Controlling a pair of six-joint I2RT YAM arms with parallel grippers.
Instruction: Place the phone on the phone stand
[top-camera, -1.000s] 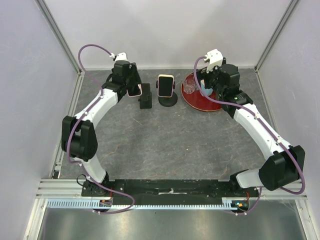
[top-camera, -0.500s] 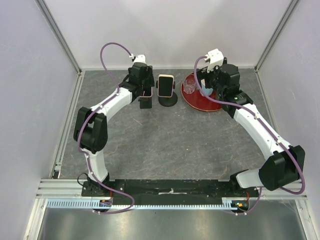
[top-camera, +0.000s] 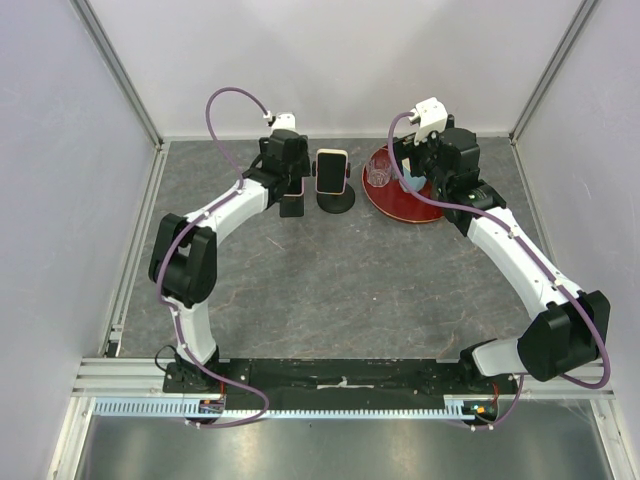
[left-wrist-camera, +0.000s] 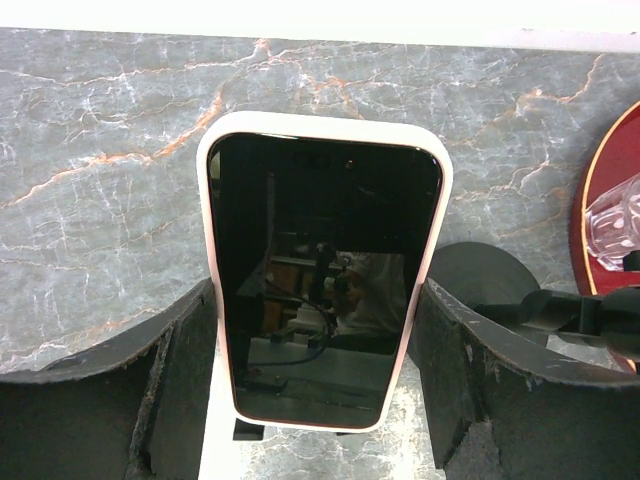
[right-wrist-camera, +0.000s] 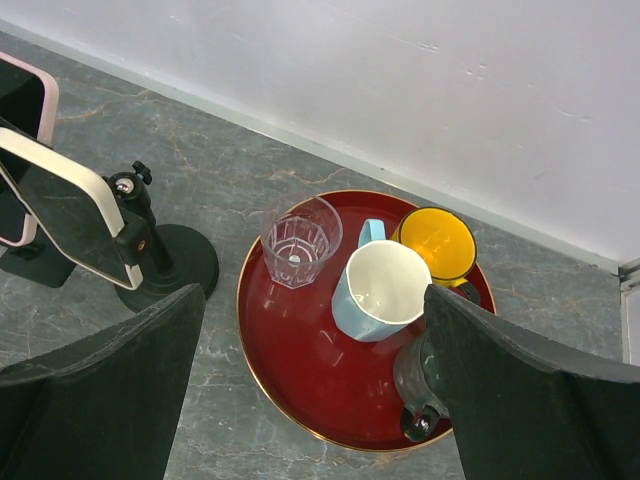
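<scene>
Bright even light, soft faint shadows, sharp focus, reflections across the phone (left-wrist-camera: 325, 250)

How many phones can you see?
2. The pink-cased phone is held between the jaws of the left gripper, at the small black stand; the cream-cased phone sits on the round-based stand beside it. None appears hidden.

Tray (right-wrist-camera: 290, 395): red.
Glass (right-wrist-camera: 300, 240): tray's left.
Mug (right-wrist-camera: 378, 290): blue, tray's centre.
Cup (right-wrist-camera: 438, 243): yellow, tray's back.
Round stand (right-wrist-camera: 180, 262): left of tray, bearing cream phone (right-wrist-camera: 70, 212).
Right gripper (right-wrist-camera: 310, 305): spread over tray.
</scene>
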